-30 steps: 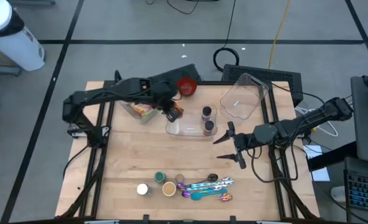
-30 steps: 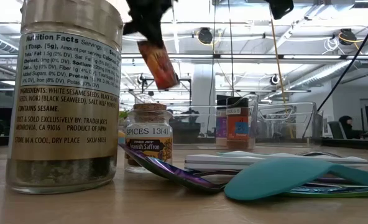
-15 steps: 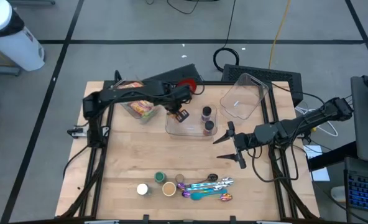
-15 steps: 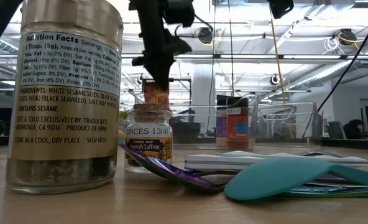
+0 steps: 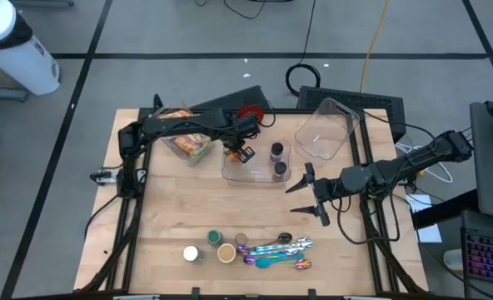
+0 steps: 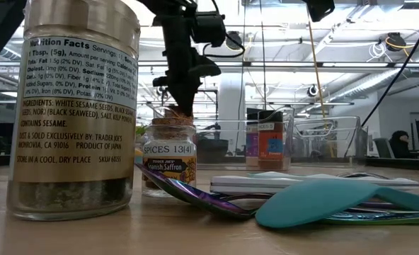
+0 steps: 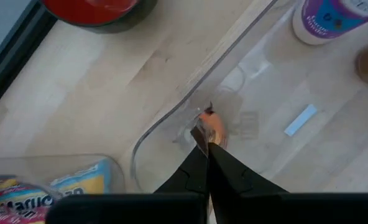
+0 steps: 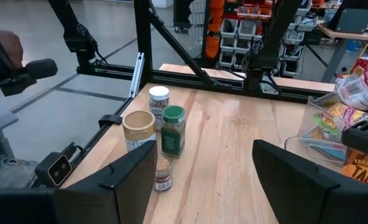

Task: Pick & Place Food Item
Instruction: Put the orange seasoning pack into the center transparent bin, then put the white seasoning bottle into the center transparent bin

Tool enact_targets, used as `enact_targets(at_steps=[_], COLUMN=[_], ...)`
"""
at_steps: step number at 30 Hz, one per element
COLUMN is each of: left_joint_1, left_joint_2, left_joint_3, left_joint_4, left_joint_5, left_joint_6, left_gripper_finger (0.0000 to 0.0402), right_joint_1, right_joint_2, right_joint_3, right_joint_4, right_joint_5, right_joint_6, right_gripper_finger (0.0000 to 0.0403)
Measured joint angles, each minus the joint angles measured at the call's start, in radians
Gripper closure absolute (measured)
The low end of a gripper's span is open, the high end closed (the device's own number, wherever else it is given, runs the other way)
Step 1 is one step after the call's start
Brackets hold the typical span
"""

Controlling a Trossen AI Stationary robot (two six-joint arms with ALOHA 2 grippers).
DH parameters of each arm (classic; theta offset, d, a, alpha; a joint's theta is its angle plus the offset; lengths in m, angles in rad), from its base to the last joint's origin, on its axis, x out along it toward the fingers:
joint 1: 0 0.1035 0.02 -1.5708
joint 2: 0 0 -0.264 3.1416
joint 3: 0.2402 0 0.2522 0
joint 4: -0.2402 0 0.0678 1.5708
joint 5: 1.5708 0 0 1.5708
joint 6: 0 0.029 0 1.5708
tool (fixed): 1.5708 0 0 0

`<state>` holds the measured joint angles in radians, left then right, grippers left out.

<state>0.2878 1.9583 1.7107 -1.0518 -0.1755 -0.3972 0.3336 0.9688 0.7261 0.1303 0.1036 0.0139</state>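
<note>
My left gripper (image 5: 237,152) is shut on an orange taco seasoning packet (image 8: 365,169) over the left end of a clear container (image 5: 255,172). The packet shows edge-on in the left wrist view (image 7: 215,129), and behind the saffron jar in the low view (image 6: 175,115). Two spice jars (image 5: 277,161) stand in the container's right part. My right gripper (image 5: 309,193) is open and empty, above the table's right side. My left gripper pinches the packet's upper edge (image 7: 210,140) between its two fingers, from above, pointing down. The packet hangs upright below the fingers, inside the container's left corner (image 7: 165,127). I cannot tell whether its lower end touches the container's floor.
A second clear bin of snack packets (image 5: 188,146) stands left of the container, and a red bowl (image 5: 248,113) behind it. A clear tub (image 5: 326,129) lies at the far right. Spice jars (image 5: 217,246) and coloured spoons (image 5: 276,252) lie near the front edge.
My left gripper has gone down and a little toward the table's right edge with the packet. The packet has turned from tilted to upright and has come down into the clear container's left end.
</note>
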Motion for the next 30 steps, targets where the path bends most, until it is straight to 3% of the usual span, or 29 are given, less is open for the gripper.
enact_targets(at_steps=[8,13,24,30], left_joint_1=[0.0,0.0,0.0,0.002], left_joint_2=[0.004,0.004,0.004,-0.007], left_joint_3=[0.0,0.0,0.0,-0.001], left_joint_4=[0.006,0.006,0.006,0.002], left_joint_5=[0.061,0.022,-0.033,0.003], left_joint_6=[0.004,-0.001,0.011,0.064], left_gripper_finger=[0.0382,0.0395,0.0355,0.0302], right_joint_1=[0.0,0.0,0.0,0.0], right_joint_2=[0.0,0.0,0.0,0.0], right_joint_3=[0.0,0.0,0.0,0.0], right_joint_4=[0.0,0.0,-0.001,-0.009], right_joint_5=[0.0,0.0,0.0,0.0], right_joint_6=[0.0,0.0,0.0,0.0], right_gripper_finger=[0.0147,0.0147,0.0147,0.0147])
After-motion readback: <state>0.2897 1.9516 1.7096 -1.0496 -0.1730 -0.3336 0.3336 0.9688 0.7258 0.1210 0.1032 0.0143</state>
